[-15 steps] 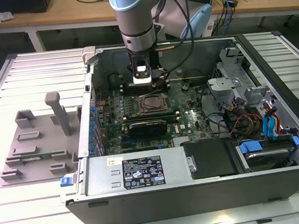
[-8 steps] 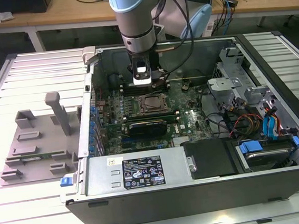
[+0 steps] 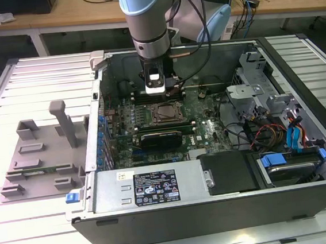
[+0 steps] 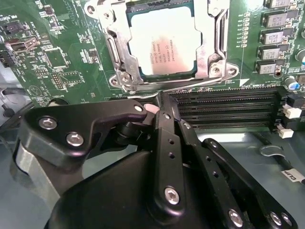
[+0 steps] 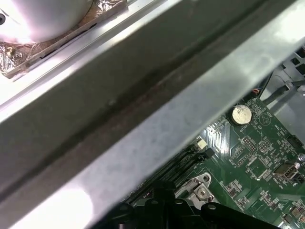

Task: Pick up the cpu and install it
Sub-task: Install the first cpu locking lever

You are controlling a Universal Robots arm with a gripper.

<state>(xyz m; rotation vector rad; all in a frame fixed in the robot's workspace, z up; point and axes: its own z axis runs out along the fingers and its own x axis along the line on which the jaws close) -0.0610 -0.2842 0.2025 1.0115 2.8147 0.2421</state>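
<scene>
An open computer case (image 3: 229, 208) lies on a slatted table (image 3: 32, 82). The arm's gripper (image 4: 159, 112) hangs just behind the socket (image 4: 119, 62), fingers pressed together on nothing. The cpu (image 4: 164, 43) sits inside that socket (already installed, judging by its flush, square seating).

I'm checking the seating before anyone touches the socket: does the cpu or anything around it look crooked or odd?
Nothing stands out. The cpu lies flat and square inside the socket frame on the motherboard, edges parallel to the frame. The gripper sits beside it over the memory slots.
</scene>
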